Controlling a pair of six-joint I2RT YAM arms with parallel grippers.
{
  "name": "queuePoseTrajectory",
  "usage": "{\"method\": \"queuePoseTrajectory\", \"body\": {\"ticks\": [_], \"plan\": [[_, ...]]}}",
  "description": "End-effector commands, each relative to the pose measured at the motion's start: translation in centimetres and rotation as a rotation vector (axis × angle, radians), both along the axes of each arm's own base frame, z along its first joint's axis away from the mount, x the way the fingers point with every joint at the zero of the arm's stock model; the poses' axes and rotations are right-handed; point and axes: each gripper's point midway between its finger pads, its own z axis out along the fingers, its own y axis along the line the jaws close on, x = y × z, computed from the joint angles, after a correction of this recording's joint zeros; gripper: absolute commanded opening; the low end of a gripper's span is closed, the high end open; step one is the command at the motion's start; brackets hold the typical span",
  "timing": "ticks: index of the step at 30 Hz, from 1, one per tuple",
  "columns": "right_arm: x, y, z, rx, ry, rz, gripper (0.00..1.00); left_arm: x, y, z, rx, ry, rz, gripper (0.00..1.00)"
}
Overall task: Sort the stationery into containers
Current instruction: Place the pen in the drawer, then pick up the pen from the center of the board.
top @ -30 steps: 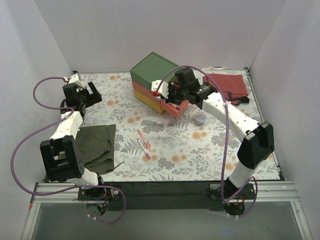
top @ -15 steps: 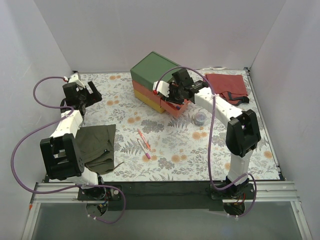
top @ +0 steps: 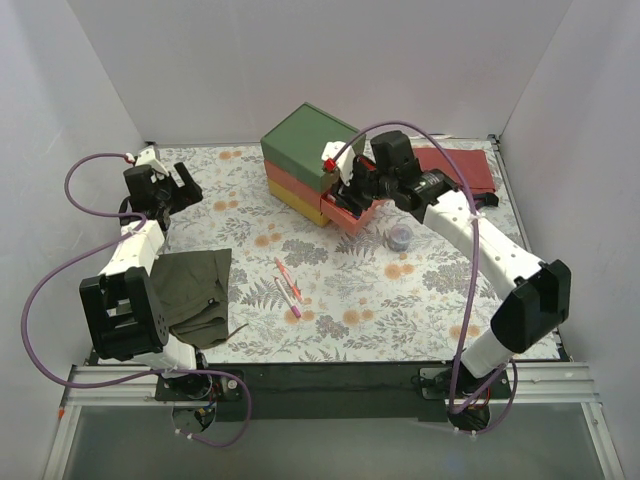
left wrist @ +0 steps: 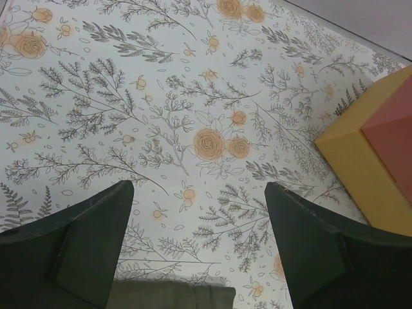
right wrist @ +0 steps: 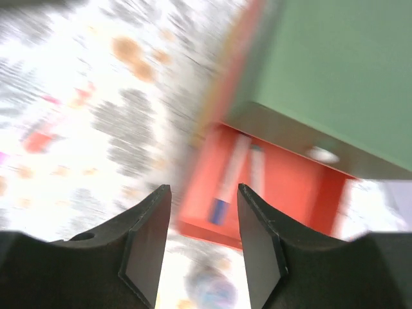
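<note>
Since the pens (top: pixel 285 274) lying loose on the surface (top: pixel 420 300) look thin, light and stiff, I'd pinch each across mid-barrel. Others already lie in the open red drawer (top: pixel 350 215). The right tool (right wrist: pixel 203 190) hangs above it, fingers apart and empty. The left tool (left wrist: pixel 198 188) is spread too, well away.

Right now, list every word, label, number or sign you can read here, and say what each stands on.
No readable text in any view.
Drawer stack: plain green, red and yellow faces, no labels.
Loose pens: too small to show any print.
Pens in the open red drawer: blurred, unreadable.
</note>
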Motion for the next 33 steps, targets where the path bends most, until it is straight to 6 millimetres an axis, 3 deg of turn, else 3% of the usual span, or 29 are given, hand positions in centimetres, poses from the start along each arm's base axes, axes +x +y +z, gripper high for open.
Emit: {"method": "queuePoseTrajectory", "body": {"ticks": [1,5,9,15,21,27,33], "plan": [[-8.3,4.7,-4.3,0.207,0.501,0.011,0.54,0.1,-0.1,1.4,-0.011,-0.035,-0.007,0.84],[-10.9,6.8,-9.6,0.219,0.730,-0.130,0.51,-0.3,-0.2,0.9,-0.023,-0.024,-0.005,0.84],[-10.9,9.1,-13.2,0.161,0.760,-0.144,0.45,-0.7,-0.5,0.3,-0.032,-0.011,-0.010,0.84],[-8.9,12.3,-15.2,0.135,0.768,-0.166,0.40,-0.9,-0.9,0.2,-0.062,-0.006,-0.012,0.84],[-10.2,14.9,-16.6,0.088,0.761,-0.128,0.43,-0.9,-0.7,-0.7,-0.062,0.008,-0.002,0.83],[-10.1,15.1,-19.0,0.036,0.766,-0.191,0.50,-0.4,-0.3,-0.8,-0.046,-0.004,0.003,0.84],[-9.7,15.5,-20.8,-0.016,0.752,-0.233,0.51,-0.2,0.0,-0.8,-0.015,-0.003,-0.001,0.84]]}}
